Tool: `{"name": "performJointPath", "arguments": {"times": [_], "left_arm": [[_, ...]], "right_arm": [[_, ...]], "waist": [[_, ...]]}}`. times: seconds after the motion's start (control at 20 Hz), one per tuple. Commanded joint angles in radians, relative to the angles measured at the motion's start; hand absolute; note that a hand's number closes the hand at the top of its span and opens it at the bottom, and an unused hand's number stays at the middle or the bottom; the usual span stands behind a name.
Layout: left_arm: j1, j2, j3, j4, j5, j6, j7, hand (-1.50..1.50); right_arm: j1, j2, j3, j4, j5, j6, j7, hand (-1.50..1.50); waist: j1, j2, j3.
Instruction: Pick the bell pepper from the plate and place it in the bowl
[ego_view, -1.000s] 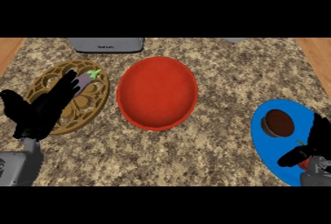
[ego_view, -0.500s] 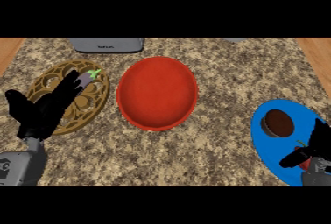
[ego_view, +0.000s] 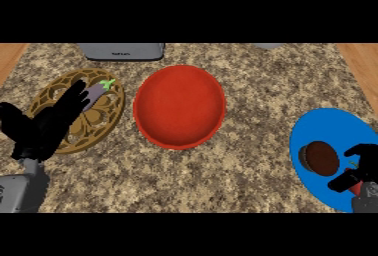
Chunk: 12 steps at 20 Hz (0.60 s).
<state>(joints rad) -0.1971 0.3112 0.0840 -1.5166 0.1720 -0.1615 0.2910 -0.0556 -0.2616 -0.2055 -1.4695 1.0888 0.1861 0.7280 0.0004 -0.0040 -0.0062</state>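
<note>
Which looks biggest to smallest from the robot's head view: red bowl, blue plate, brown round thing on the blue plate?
1. Red bowl, which looks biggest.
2. Blue plate, close behind; its edge is cut off by the picture, so these two are hard to rank.
3. Brown round thing, clearly smallest.

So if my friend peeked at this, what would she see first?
Probably the big red bowl in the middle of the speckled counter. Next, the bright blue plate at the right, with a dark brown round thing on it and the right hand curled beside it. At the left, the left hand lies open over a golden patterned trivet.
</note>
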Motion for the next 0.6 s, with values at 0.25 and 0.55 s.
{"name": "performJointPath", "arguments": {"times": [0.25, 0.55], "left_arm": [[-0.028, -0.036, 0.006, 0.032, -0.056, -0.008, -0.021, 0.00], [-0.006, -0.034, 0.050, 0.027, -0.038, -0.020, -0.022, 0.00]], "right_arm": [[-0.100, -0.035, 0.001, 0.036, 0.010, 0.013, -0.016, 1.50], [0.071, 0.054, 0.130, -0.169, 0.041, 0.034, -0.027, 1.50]], "waist": [[-0.001, 0.004, 0.006], [-0.008, 0.003, 0.006]]}}
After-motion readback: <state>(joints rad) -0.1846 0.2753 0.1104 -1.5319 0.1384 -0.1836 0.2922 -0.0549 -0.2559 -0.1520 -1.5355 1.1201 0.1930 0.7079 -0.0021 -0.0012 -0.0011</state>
